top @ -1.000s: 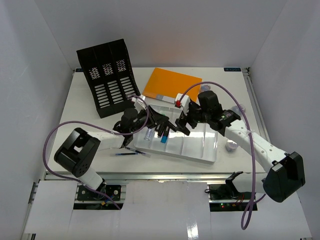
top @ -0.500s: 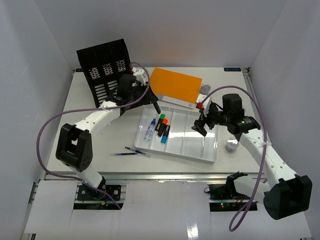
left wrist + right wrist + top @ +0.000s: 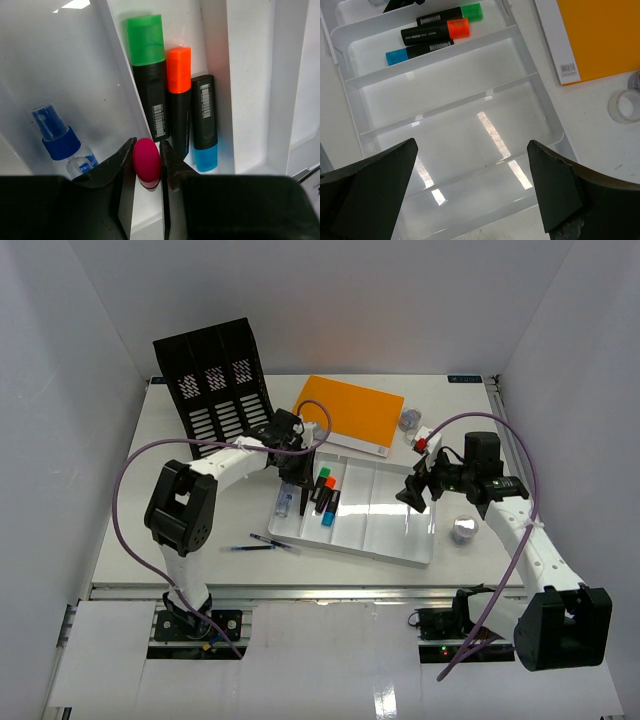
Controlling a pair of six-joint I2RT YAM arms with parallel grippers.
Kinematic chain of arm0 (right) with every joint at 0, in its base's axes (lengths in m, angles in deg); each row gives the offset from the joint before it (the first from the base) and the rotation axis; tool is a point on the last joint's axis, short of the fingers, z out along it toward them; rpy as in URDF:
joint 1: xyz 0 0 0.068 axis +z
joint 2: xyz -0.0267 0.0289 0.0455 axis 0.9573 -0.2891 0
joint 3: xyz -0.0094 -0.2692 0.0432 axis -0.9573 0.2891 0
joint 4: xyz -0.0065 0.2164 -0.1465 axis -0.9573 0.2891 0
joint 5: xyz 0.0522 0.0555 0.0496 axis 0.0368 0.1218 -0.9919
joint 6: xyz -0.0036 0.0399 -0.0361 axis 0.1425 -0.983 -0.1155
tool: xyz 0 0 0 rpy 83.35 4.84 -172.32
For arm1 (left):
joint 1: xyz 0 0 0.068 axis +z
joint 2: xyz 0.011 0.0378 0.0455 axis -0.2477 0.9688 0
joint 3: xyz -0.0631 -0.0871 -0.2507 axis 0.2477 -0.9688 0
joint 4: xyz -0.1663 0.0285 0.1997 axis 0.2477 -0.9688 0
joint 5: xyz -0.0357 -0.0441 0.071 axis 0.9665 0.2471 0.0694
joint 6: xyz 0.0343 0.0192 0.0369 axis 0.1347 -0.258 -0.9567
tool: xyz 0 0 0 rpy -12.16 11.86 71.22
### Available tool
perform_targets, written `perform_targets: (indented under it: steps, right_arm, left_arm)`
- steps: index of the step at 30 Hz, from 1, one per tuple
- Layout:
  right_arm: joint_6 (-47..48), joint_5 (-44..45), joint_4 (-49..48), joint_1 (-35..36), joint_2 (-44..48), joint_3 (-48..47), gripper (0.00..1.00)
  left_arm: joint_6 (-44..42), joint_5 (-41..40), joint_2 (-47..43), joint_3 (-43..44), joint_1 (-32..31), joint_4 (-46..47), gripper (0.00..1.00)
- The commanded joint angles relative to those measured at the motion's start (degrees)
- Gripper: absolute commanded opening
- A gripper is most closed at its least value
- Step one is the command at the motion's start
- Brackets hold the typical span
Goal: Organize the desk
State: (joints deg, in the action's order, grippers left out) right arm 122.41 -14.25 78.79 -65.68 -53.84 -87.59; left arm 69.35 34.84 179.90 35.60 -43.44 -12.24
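The white desk (image 3: 150, 465) holds a white compartmented tray (image 3: 400, 540). My left gripper (image 3: 302, 480) is over the tray's left end. In the left wrist view it (image 3: 147, 155) is shut on a pink-capped marker (image 3: 146, 162), held upright over the divider. Beside it lie green (image 3: 146, 42), orange (image 3: 178, 62) and blue (image 3: 205, 155) highlighters, with a blue spray bottle (image 3: 57, 140) in the left compartment. My right gripper (image 3: 414, 493) is open and empty above the tray's right compartments (image 3: 472, 145).
A black file rack (image 3: 215, 390) stands at the back left. An orange folder (image 3: 350, 410) lies behind the tray. A blue pen (image 3: 265, 543) lies on the desk left of the tray. Tape rolls sit at the back (image 3: 410, 420) and to the right (image 3: 463, 530).
My left gripper swung back toward the file rack, then returned to the tray's left end; it now holds the pink-capped marker. My right gripper drew back to the right.
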Motion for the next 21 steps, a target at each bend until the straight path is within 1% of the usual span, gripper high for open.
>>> perform_targets:
  steps: [1, 2, 4, 7, 9, 15, 21]
  right_arm:
    - [-1.0, -3.2, -2.4, -2.2, -0.8, 1.1, 0.97]
    - [-1.1, -3.4, -2.4, -2.4, -0.8, 1.2, 0.97]
    - [-1.1, -3.9, -2.5, -2.8, -1.2, 1.3, 0.97]
    - [-1.1, -4.1, -2.6, -3.1, -1.3, 1.5, 0.97]
    - [-1.1, -4.2, -2.6, -3.2, -1.4, 1.6, 0.97]
    - [-1.1, -4.6, -2.8, -3.6, -1.5, 1.9, 0.97]
    - [-1.1, -4.5, -2.9, -4.0, -1.5, 2.0, 0.97]
  left_arm:
    - [-1.1, -1.4, -2.0, 2.7, -1.4, -1.1, 0.11]
    - [-1.1, -1.6, -2.1, 2.9, -1.5, -1.1, 0.11]
    - [-1.2, -5.8, -3.6, 3.6, -1.6, -0.8, 0.11]
    - [-1.5, -10.1, -6.6, 4.2, -1.7, 0.4, 0.10]
    - [-1.6, -10.8, -8.3, 4.5, -1.8, 1.1, 0.10]
    - [-2.0, -8.6, -10.3, 5.5, -2.7, 1.6, 0.09]
    - [-1.8, -3.0, -6.8, 5.7, -4.2, 1.0, 0.09]
